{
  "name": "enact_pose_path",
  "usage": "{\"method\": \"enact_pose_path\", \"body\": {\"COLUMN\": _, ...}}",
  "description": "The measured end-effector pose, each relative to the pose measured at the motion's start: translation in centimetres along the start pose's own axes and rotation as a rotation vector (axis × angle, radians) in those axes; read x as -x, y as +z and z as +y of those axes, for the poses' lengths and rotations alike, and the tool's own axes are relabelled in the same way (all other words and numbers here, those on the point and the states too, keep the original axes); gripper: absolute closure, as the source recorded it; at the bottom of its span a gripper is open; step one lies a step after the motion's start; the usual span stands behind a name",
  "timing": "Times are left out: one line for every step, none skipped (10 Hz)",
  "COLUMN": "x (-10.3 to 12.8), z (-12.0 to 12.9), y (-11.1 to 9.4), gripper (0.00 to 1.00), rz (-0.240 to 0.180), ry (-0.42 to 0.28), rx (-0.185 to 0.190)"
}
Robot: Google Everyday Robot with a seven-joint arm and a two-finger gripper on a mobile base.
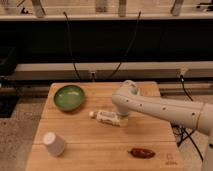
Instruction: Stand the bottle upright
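The bottle [106, 117] lies on its side near the middle of the wooden table [80, 145], its white cap pointing left toward the green bowl. My white arm reaches in from the right, and the gripper [121, 119] sits low at the bottle's right end, behind the arm's wrist. The bottle's right end is in view in front of the gripper.
A green bowl [69, 96] stands at the back left of the table. A plain white cup [53, 144] stands at the front left. A dark red-brown item [142, 153] lies at the front right. Dark cables hang behind the table.
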Motion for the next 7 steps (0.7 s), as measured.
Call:
{"method": "enact_pose_path", "body": {"x": -0.2, "z": -0.1, "y": 0.1, "gripper": 0.20, "rz": 0.007, "ry": 0.007, "rx": 0.006}}
{"method": "enact_pose_path", "body": {"x": -0.2, "z": -0.2, "y": 0.1, "gripper": 0.20, "rz": 0.016, "ry": 0.022, "rx": 0.022}}
{"method": "enact_pose_path", "body": {"x": 0.2, "z": -0.3, "y": 0.2, "gripper": 0.20, "rz": 0.027, "ry": 0.032, "rx": 0.034}}
{"method": "enact_pose_path", "body": {"x": 0.8, "z": -0.4, "y": 0.2, "gripper": 0.20, "rz": 0.034, "ry": 0.040, "rx": 0.045}}
{"method": "enact_pose_path", "body": {"x": 2.3, "z": -0.6, "y": 0.2, "gripper": 0.20, "rz": 0.047, "ry": 0.052, "rx": 0.061}}
{"method": "enact_pose_path", "body": {"x": 3.4, "z": -0.7, "y": 0.3, "gripper": 0.20, "rz": 0.053, "ry": 0.062, "rx": 0.071}}
{"method": "enact_pose_path", "body": {"x": 4.7, "z": -0.8, "y": 0.3, "gripper": 0.20, "rz": 0.058, "ry": 0.075, "rx": 0.080}}
